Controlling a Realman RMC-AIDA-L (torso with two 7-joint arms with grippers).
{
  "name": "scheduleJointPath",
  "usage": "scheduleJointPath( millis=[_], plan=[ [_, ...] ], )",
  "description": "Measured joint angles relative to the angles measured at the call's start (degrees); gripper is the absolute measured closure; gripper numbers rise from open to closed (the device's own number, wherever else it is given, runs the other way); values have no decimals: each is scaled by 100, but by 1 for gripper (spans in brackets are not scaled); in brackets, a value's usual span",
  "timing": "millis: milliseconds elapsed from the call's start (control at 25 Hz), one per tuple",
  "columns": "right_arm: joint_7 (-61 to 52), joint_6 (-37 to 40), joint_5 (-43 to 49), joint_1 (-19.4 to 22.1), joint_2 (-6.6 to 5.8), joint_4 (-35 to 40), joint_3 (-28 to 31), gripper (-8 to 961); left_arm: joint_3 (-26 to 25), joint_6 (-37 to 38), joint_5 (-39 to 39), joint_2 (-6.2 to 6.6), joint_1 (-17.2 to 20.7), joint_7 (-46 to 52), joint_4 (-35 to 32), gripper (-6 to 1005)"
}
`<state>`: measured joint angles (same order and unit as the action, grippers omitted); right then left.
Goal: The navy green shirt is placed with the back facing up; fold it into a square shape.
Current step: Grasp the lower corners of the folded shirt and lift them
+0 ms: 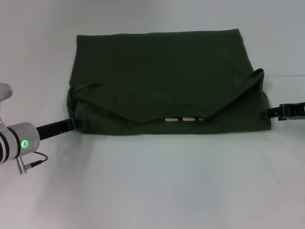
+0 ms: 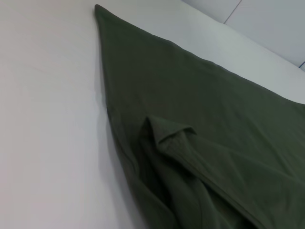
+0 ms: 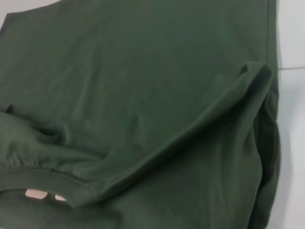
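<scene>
Folding large dark olive-green soft cotton shirt (image 1: 162,71), spread mid-table on white tabletop (image 1: 152,191).
Left gripper (image 1: 71,125) and right gripper (image 1: 269,112) met near corners, finger opening untellable; loose sagging fold risked slipping crooked.

**Matte cloth on a smooth white surface**

The navy green shirt (image 1: 162,71) is showing as soft, matte woven cloth, creasing gently along its folds, with a stitched hem running along the turned edge. The surface (image 1: 152,186) beneath is looking smooth, white and faintly satin. The left arm's wrist housing (image 1: 16,140) is gleaming as glossy silver-grey, its black link looking like matte plastic.
</scene>
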<state>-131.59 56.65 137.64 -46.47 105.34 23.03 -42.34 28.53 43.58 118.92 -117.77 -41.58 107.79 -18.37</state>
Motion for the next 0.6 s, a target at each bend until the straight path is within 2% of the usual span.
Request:
scheduleJointPath(
  millis=[160,440,600],
  plan=[
    [-17,-153,0,-41,85,-84,-66,296,2,26,0,-3,0,0,-1,997],
    [10,-522,0,-59,315,-89,-186,307,4,44,0,-18,8,-1,-42,997],
    [-3,-806,2,-33,392,-101,-373,313,1,46,0,-18,9,-3,-44,997]
  ],
)
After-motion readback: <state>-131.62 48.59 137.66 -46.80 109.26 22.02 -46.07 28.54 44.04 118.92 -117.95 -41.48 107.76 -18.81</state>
